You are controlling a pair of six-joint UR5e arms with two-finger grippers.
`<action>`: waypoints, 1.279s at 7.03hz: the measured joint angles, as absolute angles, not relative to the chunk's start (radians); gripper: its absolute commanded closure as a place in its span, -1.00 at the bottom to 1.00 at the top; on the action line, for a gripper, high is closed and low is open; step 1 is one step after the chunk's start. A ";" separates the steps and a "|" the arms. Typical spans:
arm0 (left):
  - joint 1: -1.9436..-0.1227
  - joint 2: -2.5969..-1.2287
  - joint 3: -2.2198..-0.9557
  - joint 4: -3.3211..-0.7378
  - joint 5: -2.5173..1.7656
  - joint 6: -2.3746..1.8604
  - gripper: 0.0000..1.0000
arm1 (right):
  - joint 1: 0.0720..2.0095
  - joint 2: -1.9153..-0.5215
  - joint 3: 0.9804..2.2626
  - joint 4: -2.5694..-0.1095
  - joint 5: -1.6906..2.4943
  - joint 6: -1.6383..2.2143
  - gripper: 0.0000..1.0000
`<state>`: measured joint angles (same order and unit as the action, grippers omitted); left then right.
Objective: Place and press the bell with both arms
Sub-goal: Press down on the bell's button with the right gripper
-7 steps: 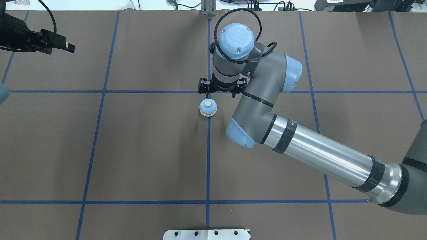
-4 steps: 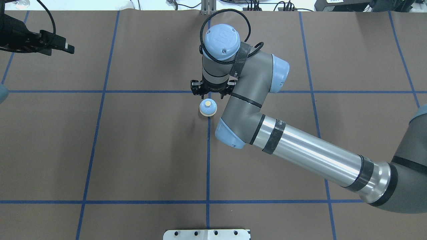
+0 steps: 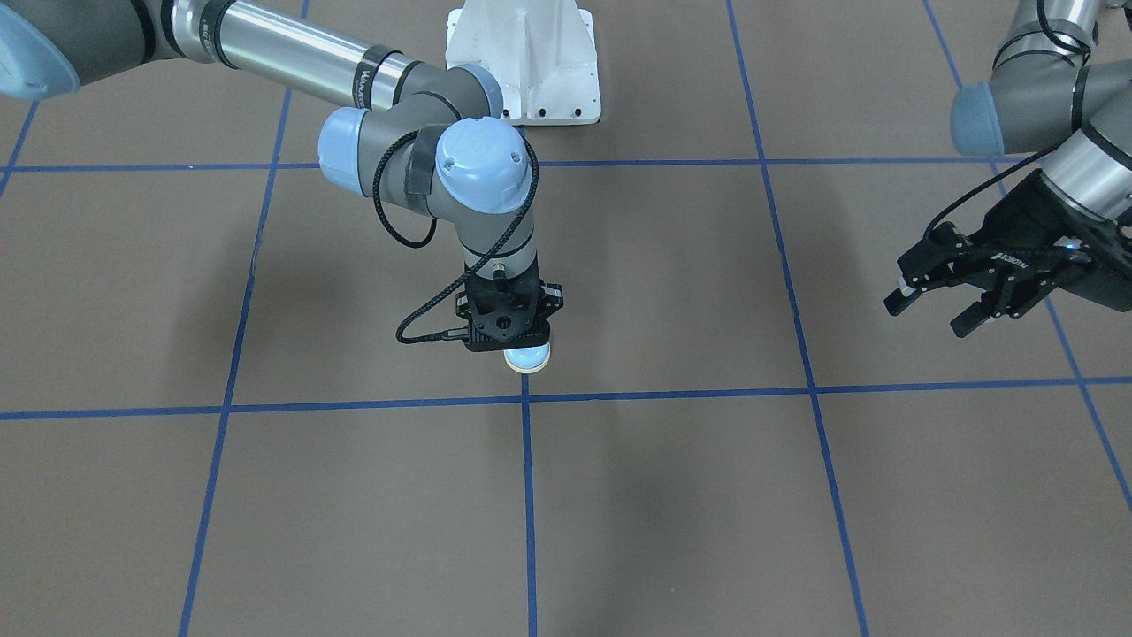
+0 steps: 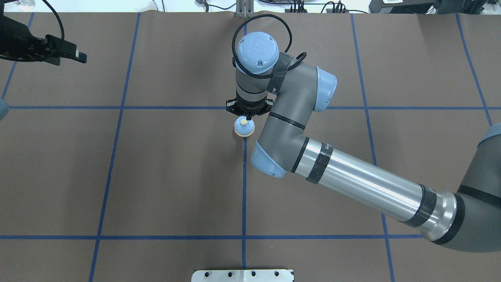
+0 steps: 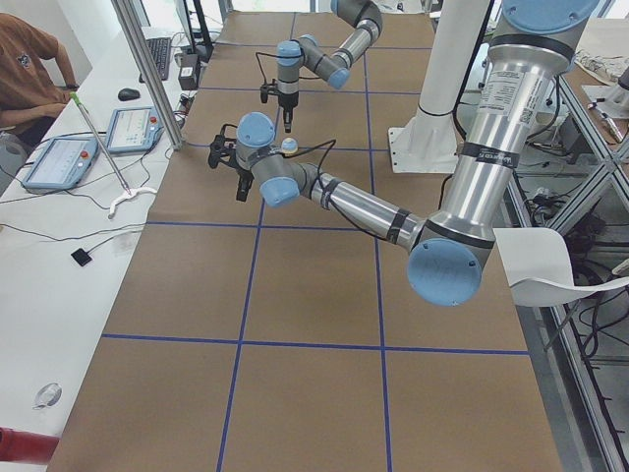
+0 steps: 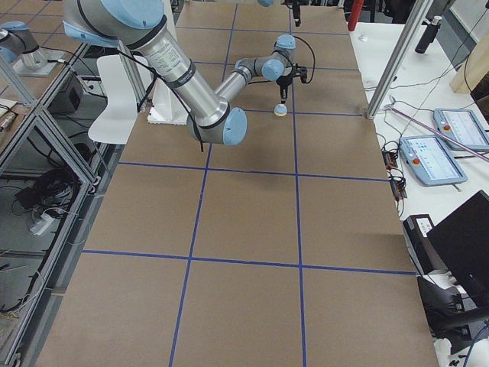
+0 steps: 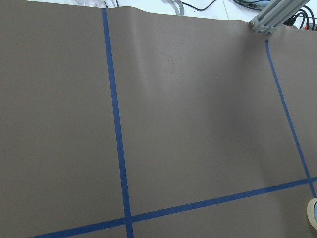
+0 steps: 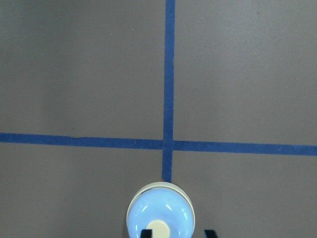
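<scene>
Since a second ago my right gripper [image 4: 247, 116] has shifted over the bell [image 4: 244, 128], standing on the worktop [image 4: 176, 176] beside the tape crossing [image 8: 168, 145]; jaws narrowed to a slight gap, holding nothing; pressing step judged in hand, next requiring a straight descent onto the button [image 4: 244, 122]; left gripper [image 3: 927, 317] spread, empty, well apart

Grey-silver arms [image 4: 352, 184], light-blue caps [image 4: 256, 49]

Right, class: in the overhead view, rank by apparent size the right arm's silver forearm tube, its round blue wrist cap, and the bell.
1. silver forearm tube
2. blue wrist cap, nearer the camera, so it looks bigger
3. bell, clearly smallest
</scene>
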<state>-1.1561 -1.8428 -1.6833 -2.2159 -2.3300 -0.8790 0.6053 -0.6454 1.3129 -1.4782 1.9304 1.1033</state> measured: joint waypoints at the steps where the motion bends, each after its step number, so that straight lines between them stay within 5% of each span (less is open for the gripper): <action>1: -1.159 -1.843 -1.684 -2.215 -2.331 -0.879 -1.00 | 0.602 -0.644 1.308 -1.478 1.929 1.101 1.00; 9: -1.175 -1.829 -1.686 -2.217 -2.347 -0.879 -1.00 | 0.600 -0.595 1.243 -1.474 1.927 1.097 1.00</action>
